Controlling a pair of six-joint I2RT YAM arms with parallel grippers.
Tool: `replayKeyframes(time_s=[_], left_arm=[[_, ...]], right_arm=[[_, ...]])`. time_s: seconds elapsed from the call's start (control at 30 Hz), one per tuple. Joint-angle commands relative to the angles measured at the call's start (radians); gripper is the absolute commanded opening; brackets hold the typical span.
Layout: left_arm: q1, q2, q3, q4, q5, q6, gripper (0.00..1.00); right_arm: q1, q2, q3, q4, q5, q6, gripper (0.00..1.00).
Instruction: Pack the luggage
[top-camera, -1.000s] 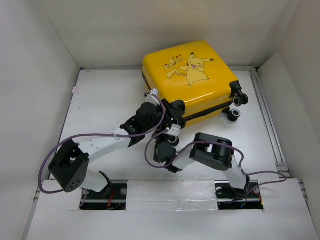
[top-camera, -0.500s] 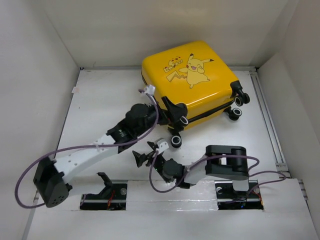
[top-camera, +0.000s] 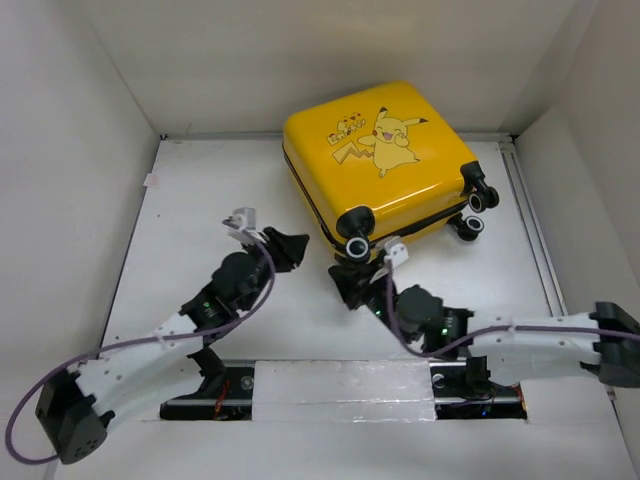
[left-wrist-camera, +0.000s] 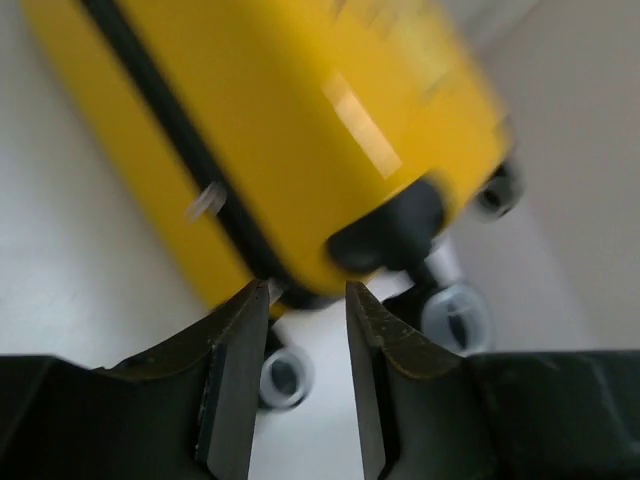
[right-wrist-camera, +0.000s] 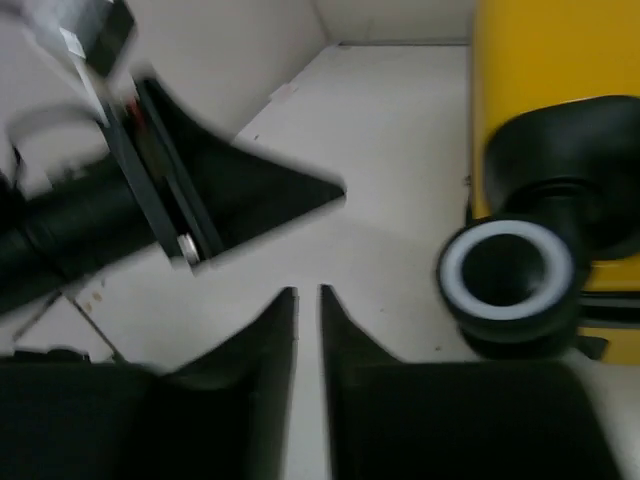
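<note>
The luggage (top-camera: 385, 160), a yellow hard-shell suitcase, lies closed and flat at the back of the table with its cartoon lid up. Its black wheels (top-camera: 355, 247) point at the arms. My left gripper (top-camera: 288, 250) hovers just left of the near corner. In the left wrist view, that gripper (left-wrist-camera: 305, 292) is open by a modest gap, empty, and faces the suitcase (left-wrist-camera: 300, 130). My right gripper (top-camera: 347, 278) hovers in front of the near wheel. The right wrist view shows that gripper (right-wrist-camera: 308, 292) shut to a thin slit on nothing, with the wheel (right-wrist-camera: 505, 268) to its right.
White walls close in the table on the left, back and right. A metal rail (top-camera: 535, 240) runs along the right side. A small tag (top-camera: 150, 180) lies by the left wall. The left arm's black finger (right-wrist-camera: 240, 195) crosses the right wrist view.
The left gripper has pulled off the suitcase's near corner. The left arm swung left. The right arm's base link dropped low and to the right.
</note>
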Motion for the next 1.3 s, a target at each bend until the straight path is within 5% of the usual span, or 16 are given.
replayKeyframes(time_s=[0.0,0.03,0.17,0.4,0.9,0.93,1.03,1.2,1.27], left_arm=[[0.000,0.089,-0.074,0.032,0.103,0.051,0.31],[-0.014,0.109,-0.083,0.084,0.117,0.068,0.31],[-0.039,0.246,-0.053,0.149,0.142,0.131,0.35],[-0.039,0.442,0.013,0.250,0.154,0.188,0.36],[-0.039,0.655,0.131,0.281,0.105,0.250,0.32],[-0.039,0.655,0.131,0.281,0.094,0.250,0.22],[-0.039,0.666,0.141,0.281,0.094,0.250,0.17],[-0.039,0.687,0.161,0.250,0.039,0.260,0.02],[-0.039,0.687,0.161,0.250,0.015,0.260,0.00]], right_arm=[[-0.097,-0.147,0.025,-0.325,-0.052,0.039,0.19],[-0.151,-0.171,0.044,-0.357,-0.065,0.030,0.40],[-0.251,-0.211,0.077,-0.486,-0.065,0.021,0.76],[-0.358,-0.086,0.178,-0.515,-0.214,-0.013,0.90],[-0.495,0.086,0.258,-0.534,-0.289,-0.051,0.93],[-0.495,0.103,0.268,-0.534,-0.298,-0.051,0.88],[-0.495,0.115,0.268,-0.534,-0.308,-0.051,0.85],[-0.504,0.128,0.278,-0.525,-0.347,-0.051,0.55],[-0.504,0.128,0.278,-0.525,-0.348,-0.051,0.51]])
